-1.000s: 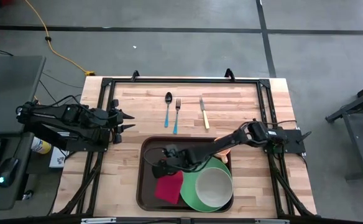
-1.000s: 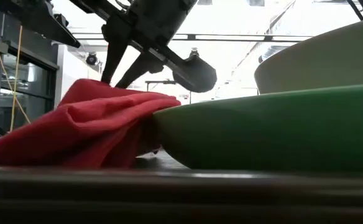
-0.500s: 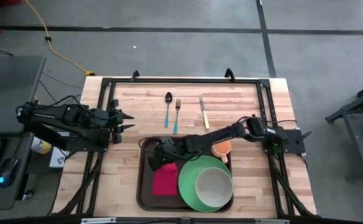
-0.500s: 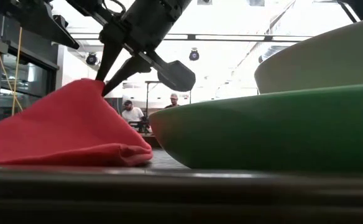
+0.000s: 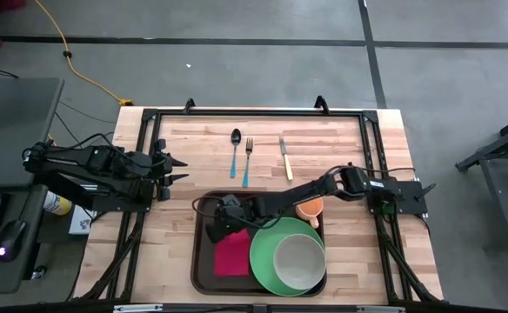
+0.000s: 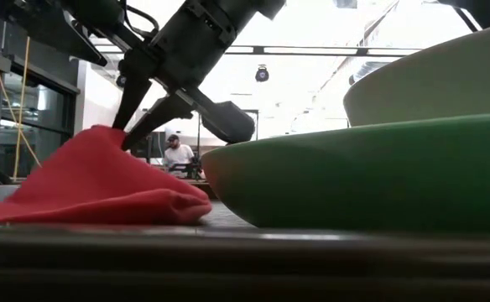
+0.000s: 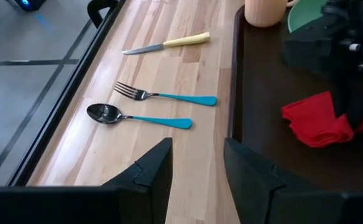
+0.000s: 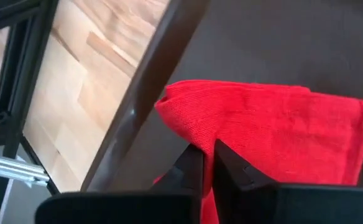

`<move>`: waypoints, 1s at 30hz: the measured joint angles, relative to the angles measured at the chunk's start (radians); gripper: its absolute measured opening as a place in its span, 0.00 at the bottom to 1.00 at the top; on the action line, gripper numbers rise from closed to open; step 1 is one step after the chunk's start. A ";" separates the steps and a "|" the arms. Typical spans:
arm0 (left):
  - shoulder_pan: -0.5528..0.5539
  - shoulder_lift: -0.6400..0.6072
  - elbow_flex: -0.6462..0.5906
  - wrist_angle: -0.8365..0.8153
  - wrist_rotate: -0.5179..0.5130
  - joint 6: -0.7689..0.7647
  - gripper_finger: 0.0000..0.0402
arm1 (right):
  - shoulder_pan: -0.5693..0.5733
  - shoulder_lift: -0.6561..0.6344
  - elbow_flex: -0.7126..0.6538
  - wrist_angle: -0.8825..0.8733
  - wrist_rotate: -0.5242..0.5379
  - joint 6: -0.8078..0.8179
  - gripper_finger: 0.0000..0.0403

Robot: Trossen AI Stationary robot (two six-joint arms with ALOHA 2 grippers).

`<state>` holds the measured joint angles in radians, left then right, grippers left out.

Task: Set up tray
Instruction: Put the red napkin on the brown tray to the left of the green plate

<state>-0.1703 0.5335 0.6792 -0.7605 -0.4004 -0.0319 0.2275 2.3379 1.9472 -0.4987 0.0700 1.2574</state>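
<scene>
Basically the tray (image 5: pixel 203 271) sits at the table's near middle, stiff, wide plastic, heaviest on the green plate (image 5: pixel 268 259) side, best gripped by its raised rim, while the right gripper (image 5: pixel 216 228) pinches the soft red cloth (image 5: pixel 232 252) and the left gripper (image 5: pixel 177 170) waits spread at the left edge.

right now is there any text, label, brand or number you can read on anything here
None: no readable text in any view.
The tray, red napkin, green plate, bowl, cup, spoon, fork and knife all look unmarked.
The item beside the table's left edge might carry print, but it is too small to read.
</scene>
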 joint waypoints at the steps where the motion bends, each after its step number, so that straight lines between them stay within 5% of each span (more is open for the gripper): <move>1: 0.000 0.000 0.000 0.001 0.000 0.000 0.43 | -0.003 0.000 0.000 0.007 0.001 -0.014 0.02; 22: 0.000 0.000 0.000 0.000 0.025 0.000 0.43 | -0.037 0.000 0.000 0.084 0.024 -0.163 0.43; 26: 0.000 0.000 0.000 -0.001 0.030 0.000 0.43 | -0.064 0.000 0.008 0.103 -0.007 -0.166 0.41; 30: 0.000 0.000 0.000 -0.002 0.049 0.000 0.43 | -0.065 -0.003 0.054 0.093 -0.030 -0.207 0.24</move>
<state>-0.1703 0.5335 0.6792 -0.7624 -0.3514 -0.0319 0.1621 2.3346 2.0013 -0.4061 0.0399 1.0506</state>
